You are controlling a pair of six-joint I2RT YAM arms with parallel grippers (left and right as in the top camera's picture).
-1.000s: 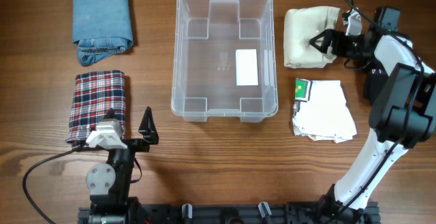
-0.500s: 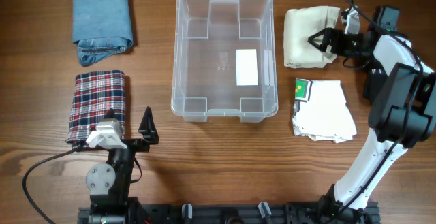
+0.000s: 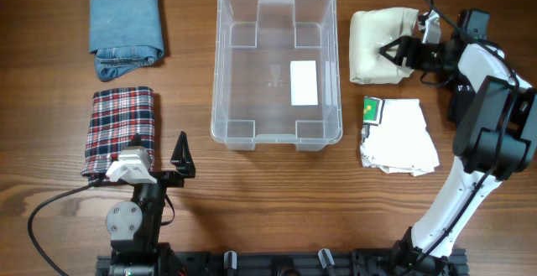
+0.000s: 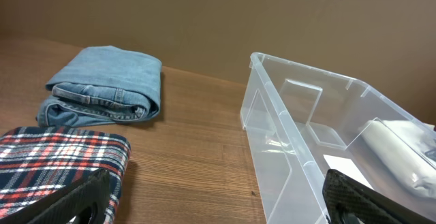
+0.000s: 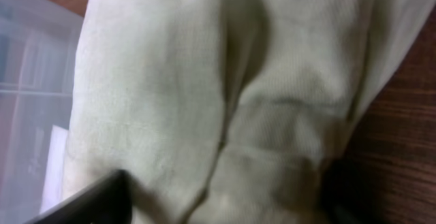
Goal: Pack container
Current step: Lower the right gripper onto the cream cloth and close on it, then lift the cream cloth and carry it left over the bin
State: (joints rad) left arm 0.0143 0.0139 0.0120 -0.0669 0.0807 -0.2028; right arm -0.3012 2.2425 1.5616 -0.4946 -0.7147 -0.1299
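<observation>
The clear container (image 3: 220,75) stands empty at the table's centre, white label inside; its near wall shows in the left wrist view (image 4: 286,149). A folded cream garment (image 3: 376,45) lies right of it and fills the right wrist view (image 5: 204,81). My right gripper (image 3: 396,51) is open, its fingers (image 5: 225,197) spread over the cream garment's right part. My left gripper (image 3: 141,157) is open and empty near the front edge, its fingers (image 4: 218,207) between a plaid garment (image 3: 119,129) and the container.
Folded blue jeans (image 3: 126,28) lie at the back left, also in the left wrist view (image 4: 105,88). A white folded garment with a green tag (image 3: 398,135) lies in front of the cream one. The plaid garment shows at the left wrist view's lower left (image 4: 54,159).
My right gripper has edged slightly left over the cream garment. The left arm and all garments have not moved.
</observation>
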